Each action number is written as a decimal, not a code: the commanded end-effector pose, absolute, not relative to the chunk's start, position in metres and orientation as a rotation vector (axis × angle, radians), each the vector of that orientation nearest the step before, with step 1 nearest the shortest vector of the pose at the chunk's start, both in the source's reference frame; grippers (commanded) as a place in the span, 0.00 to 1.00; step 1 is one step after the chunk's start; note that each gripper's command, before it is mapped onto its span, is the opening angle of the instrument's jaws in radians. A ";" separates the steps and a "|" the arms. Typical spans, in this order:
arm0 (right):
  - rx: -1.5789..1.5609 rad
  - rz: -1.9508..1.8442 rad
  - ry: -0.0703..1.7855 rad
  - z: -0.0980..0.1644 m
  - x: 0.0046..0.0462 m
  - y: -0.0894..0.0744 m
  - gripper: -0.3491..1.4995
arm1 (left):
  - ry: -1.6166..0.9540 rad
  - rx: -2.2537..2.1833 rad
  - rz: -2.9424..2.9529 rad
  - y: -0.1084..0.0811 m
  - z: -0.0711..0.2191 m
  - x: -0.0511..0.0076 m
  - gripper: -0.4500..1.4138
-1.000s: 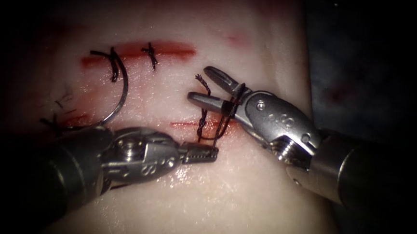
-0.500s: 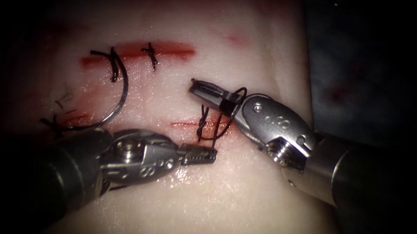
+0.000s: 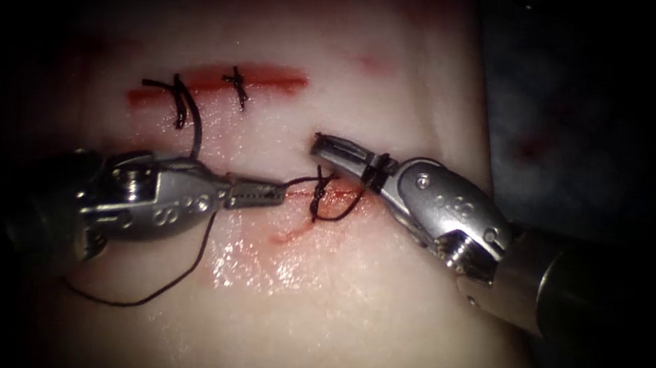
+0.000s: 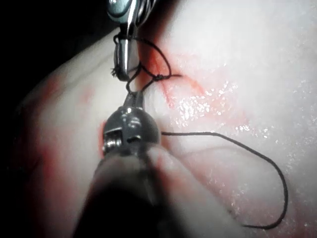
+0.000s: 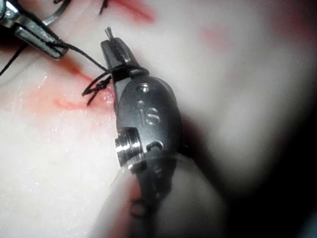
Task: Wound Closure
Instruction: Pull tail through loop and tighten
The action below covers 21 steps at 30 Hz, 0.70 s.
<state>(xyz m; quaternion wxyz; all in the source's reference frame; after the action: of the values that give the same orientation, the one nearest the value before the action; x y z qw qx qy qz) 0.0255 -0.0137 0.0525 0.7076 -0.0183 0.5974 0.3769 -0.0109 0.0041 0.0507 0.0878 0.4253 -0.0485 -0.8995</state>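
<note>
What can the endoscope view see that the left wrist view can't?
Endoscope view: the curved steel needle resting on the pale pork tissue, held by neither tool, and two dark finished stitches across the upper red cut. Left wrist view: a frayed thread end at the tip of the right tool. Both: the right tool and the left tool, each with jaws shut on the dark thread, and the knot between them.

The tissue (image 3: 350,315) is viewed by the endoscope from above and in front. Each tool is viewed from very close along its shaft by its wrist camera. The cut (image 3: 297,195) (image 4: 166,84) (image 5: 74,74) is shared by all three views.
</note>
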 end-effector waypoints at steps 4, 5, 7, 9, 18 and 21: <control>-0.074 0.805 1.351 0.053 0.0262 -0.015 0.00 | -0.158 1.250 -2.728 0.008 0.051 -0.0095 0.00; -0.084 0.801 1.358 0.053 0.0262 -0.015 0.00 | -0.164 1.249 -2.742 0.009 0.051 -0.0092 0.00; -0.104 0.785 1.374 0.053 0.0263 -0.016 0.00 | -0.164 1.241 -2.770 0.010 0.050 -0.0088 0.00; -0.109 0.776 1.377 0.053 0.0263 -0.016 0.00 | -0.168 1.243 -2.778 0.012 0.050 -0.0087 0.00; -0.144 0.747 1.389 0.053 0.0263 -0.018 0.00 | -0.266 1.310 -2.855 0.019 0.051 -0.0088 0.00; -0.153 0.737 1.391 0.053 0.0262 -0.018 0.00 | -0.325 1.339 -2.878 0.020 0.052 -0.0090 0.00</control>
<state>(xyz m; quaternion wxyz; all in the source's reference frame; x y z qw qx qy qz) 0.0256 -0.0180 0.0523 0.7034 -0.0727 0.6254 0.3300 -0.0088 0.0203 0.0516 -0.0305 0.4195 -0.1048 -0.9012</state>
